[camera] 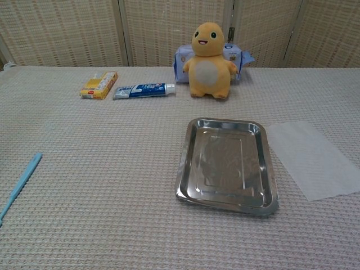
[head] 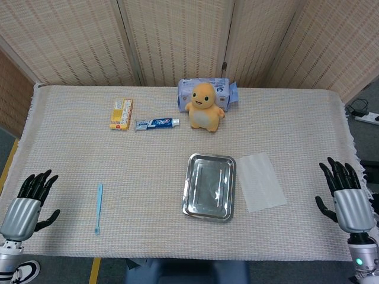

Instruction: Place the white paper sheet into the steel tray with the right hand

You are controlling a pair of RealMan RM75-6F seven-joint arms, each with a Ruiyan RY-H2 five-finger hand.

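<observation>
White paper sheet point(head: 260, 181) lengthwise near-to-far (slightly askew).

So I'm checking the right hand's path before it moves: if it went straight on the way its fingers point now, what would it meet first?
Probably nothing. The right hand points its fingers up the table's right edge, and only bare table cloth lies ahead. The white paper sheet sits off to its left, out of that line.

left hand point(head: 26, 204): fingers spread, empty, palm down
right hand point(head: 346, 198): fingers spread, empty, well apart from left hand
</observation>
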